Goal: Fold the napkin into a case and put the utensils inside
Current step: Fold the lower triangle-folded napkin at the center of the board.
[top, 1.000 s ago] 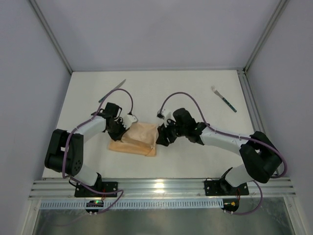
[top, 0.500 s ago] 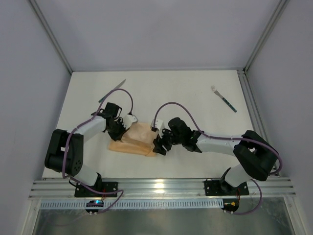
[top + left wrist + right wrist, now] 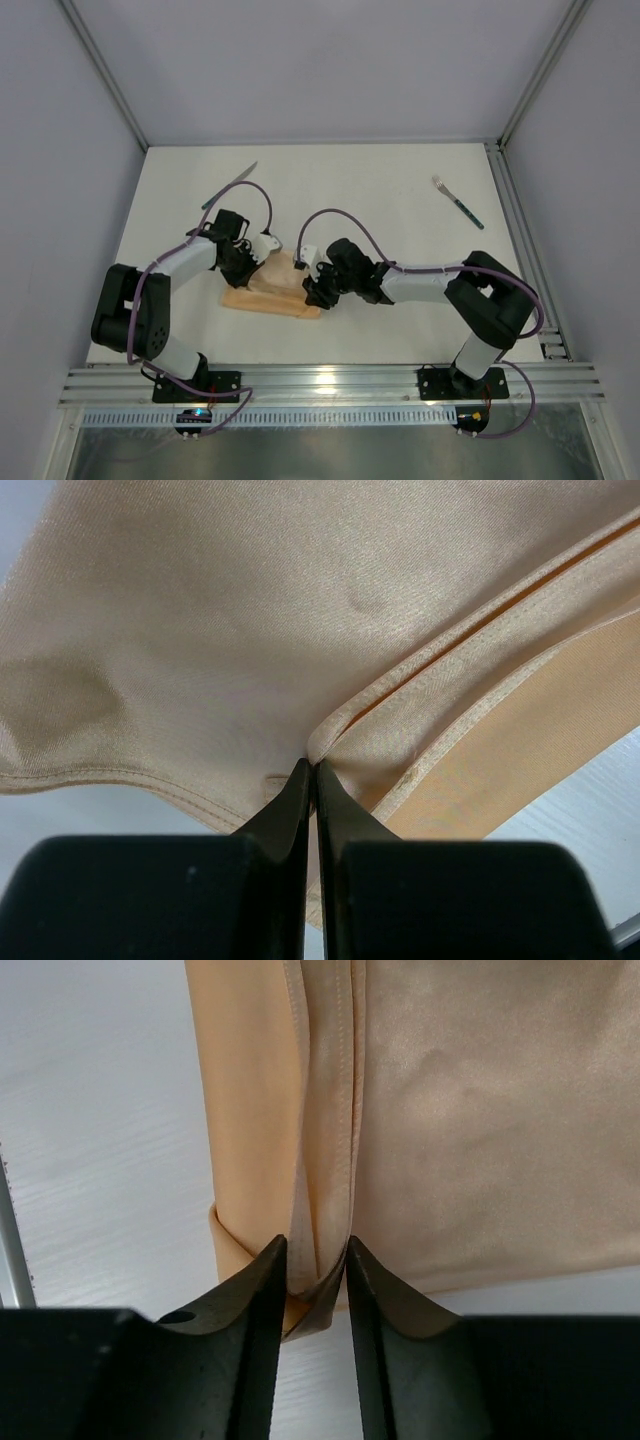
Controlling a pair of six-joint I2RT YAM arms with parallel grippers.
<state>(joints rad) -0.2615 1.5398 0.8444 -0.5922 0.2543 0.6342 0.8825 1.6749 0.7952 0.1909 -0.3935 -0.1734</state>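
You're mid-fold: the napkin lies part-folded on the table, front centre, your left gripper pinched tight on a hem at its left side, your right gripper still closing on the stacked edges at its right end. Next, I judge, carry both pinches across together, edges aligned, before fetching the knife and fork lying well apart at the back

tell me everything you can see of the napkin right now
The napkin is thin peach-orange cloth with a slight sheen and stitched hems. It is folded into a layered, roughly rectangular bundle lying on the white table, toward its near left part. The left hand pinches a fold at the bundle's left end. The right hand is closing on stacked hemmed edges at its right end.
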